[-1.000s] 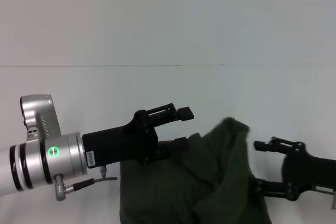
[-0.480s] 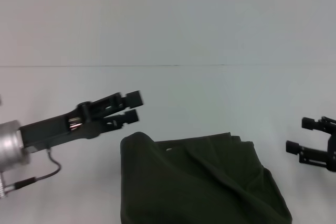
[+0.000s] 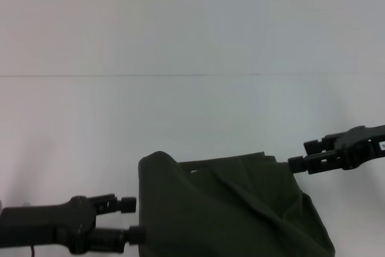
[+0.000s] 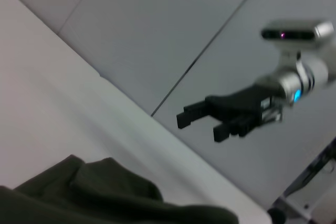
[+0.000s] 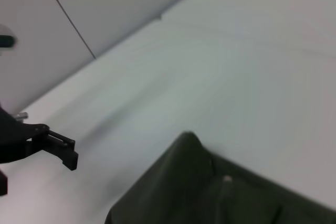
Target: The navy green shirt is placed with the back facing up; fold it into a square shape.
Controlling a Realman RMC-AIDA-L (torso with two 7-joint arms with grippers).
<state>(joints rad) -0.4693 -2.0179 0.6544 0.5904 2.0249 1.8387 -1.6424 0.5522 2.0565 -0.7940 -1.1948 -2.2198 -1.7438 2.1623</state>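
The navy green shirt (image 3: 234, 209) lies folded into a thick dark olive bundle on the white table (image 3: 192, 106), at the near centre, with its plain side up. My left gripper (image 3: 133, 219) is open and empty, just left of the shirt's near left edge, apart from it. My right gripper (image 3: 304, 155) is open and empty, beside the shirt's far right corner. The left wrist view shows the shirt (image 4: 100, 192) and the right gripper (image 4: 202, 126) beyond it. The right wrist view shows the shirt (image 5: 220, 192) and one of the left gripper's fingers (image 5: 60, 148).
A thin seam (image 3: 120, 76) runs across the table behind the shirt. The shirt's near part runs out of the head view.
A second ago both grippers were open and clear of the shirt. It already lay in a bundle on the table. The left gripper then swung down to the shirt's near left; the right rose.
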